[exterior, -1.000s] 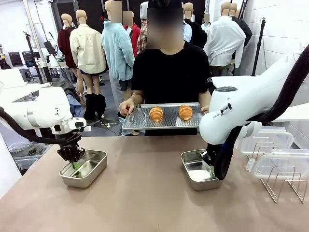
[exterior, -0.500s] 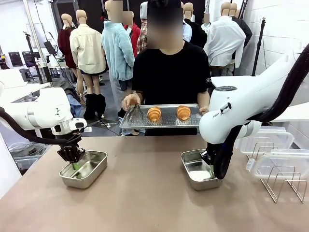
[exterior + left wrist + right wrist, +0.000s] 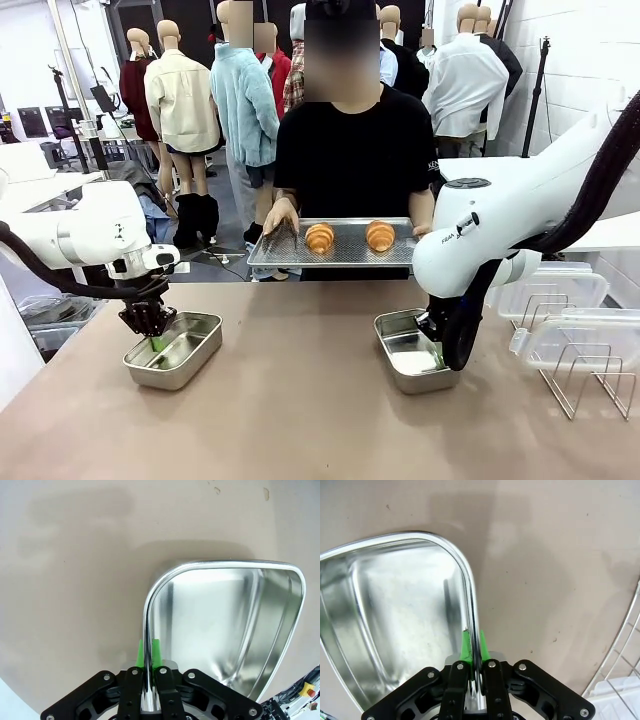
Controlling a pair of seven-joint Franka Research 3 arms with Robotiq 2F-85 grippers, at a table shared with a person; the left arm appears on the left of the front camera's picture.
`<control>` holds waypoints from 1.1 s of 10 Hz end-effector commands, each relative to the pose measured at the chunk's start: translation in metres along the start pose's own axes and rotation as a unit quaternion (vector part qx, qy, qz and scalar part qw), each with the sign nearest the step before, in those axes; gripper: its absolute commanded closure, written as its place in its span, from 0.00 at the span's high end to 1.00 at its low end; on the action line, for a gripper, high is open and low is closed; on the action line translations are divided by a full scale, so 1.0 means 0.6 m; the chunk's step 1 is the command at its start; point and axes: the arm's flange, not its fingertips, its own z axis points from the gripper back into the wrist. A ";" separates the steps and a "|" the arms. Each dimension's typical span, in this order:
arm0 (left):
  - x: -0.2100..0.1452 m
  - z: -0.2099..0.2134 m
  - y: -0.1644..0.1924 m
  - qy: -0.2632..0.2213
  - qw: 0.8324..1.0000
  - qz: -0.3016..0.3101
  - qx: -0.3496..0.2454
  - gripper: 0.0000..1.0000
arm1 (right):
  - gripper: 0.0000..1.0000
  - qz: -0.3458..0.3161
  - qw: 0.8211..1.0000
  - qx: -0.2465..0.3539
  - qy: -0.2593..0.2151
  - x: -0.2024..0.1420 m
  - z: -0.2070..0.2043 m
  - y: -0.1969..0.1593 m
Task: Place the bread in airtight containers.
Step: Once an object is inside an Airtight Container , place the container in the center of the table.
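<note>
Two golden croissant rolls (image 3: 320, 237) (image 3: 380, 235) lie on a perforated metal tray (image 3: 340, 256) that a person holds at the far edge of the table. An empty steel pan (image 3: 185, 355) sits at the left; my left gripper (image 3: 152, 338) is shut on its rim (image 3: 148, 630), green pads either side of the edge. A second empty steel pan (image 3: 400, 360) sits right of centre; my right gripper (image 3: 438, 345) is shut on its rim (image 3: 472, 615) the same way. Both pan interiors (image 3: 220, 625) (image 3: 395, 615) are bare and shiny.
Clear plastic lids (image 3: 555, 290) (image 3: 585, 345) and a wire rack (image 3: 585, 385) stand at the table's right side; the rack's wires (image 3: 625, 650) lie close to my right gripper. The person's hand (image 3: 278, 213) rests on the tray's left end.
The person lowered the tray slightly and moved a hand along its left end. Both grippers and both pans stayed put.
</note>
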 end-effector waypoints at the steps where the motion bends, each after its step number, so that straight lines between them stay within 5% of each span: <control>1: -0.003 0.038 -0.033 0.010 1.000 0.003 0.009 0.00 | 0.00 -0.028 0.999 0.006 -0.021 -0.012 0.042 -0.019; 3: -0.041 0.153 -0.090 -0.028 0.998 0.040 0.050 0.00 | 0.00 -0.066 0.996 0.003 -0.065 -0.018 0.145 -0.010; 6: -0.095 0.255 -0.130 -0.049 0.991 0.097 0.072 0.00 | 0.00 -0.121 0.990 0.017 -0.065 0.002 0.241 -0.022; 8: -0.100 0.268 -0.137 -0.052 0.988 0.134 0.062 0.00 | 0.00 -0.125 0.990 0.033 -0.063 0.014 0.250 -0.028; 11: -0.099 0.278 -0.133 -0.052 0.992 0.093 0.064 0.00 | 0.00 -0.106 0.992 0.007 -0.073 -0.006 0.256 -0.029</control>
